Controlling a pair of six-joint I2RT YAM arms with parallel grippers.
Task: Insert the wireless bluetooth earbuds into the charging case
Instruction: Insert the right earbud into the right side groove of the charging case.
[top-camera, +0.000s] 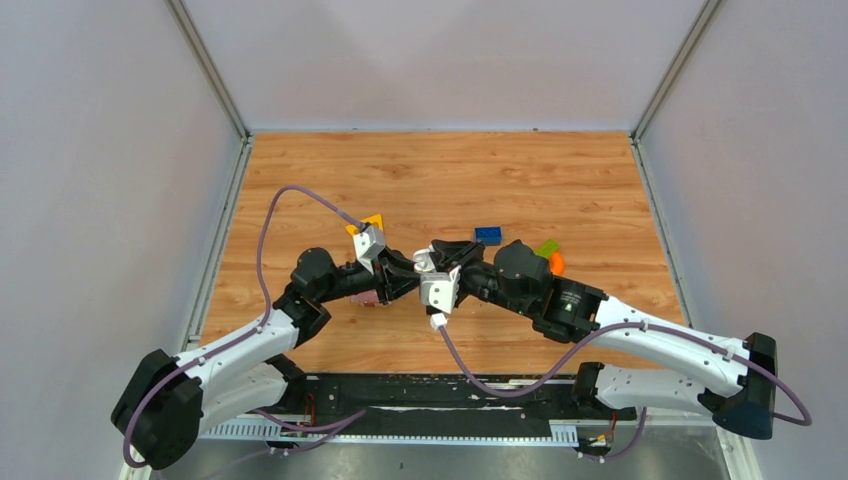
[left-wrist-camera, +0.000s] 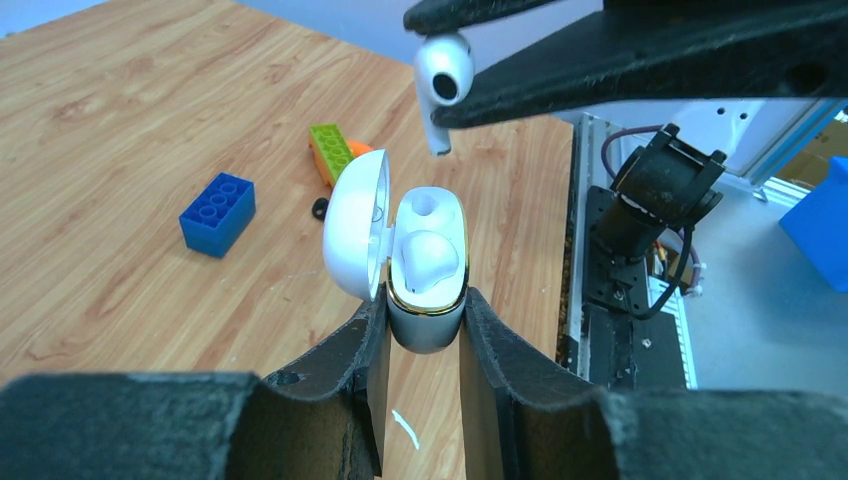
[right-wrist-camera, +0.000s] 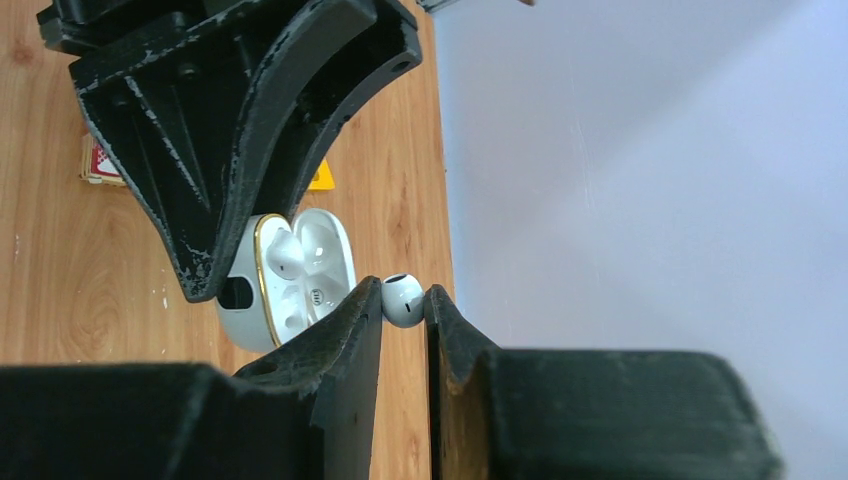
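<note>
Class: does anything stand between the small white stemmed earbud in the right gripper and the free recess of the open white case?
Nothing visible does. The white stemmed earbud hangs apart from the rounded white case, clamped by the left gripper; its lid is swung aside, and the second earbud fills only the neighbouring recess.

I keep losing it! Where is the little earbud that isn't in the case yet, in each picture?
Top external: too small to pick out; somewhere mid-picture.
Left wrist: the held earbud is top centre, just above the open charging case.
Right wrist: dead centre, pinched in the right gripper, right of the case.
Shared landmark: the open case, clamped in the left gripper, with a seated earbud inside.
</note>
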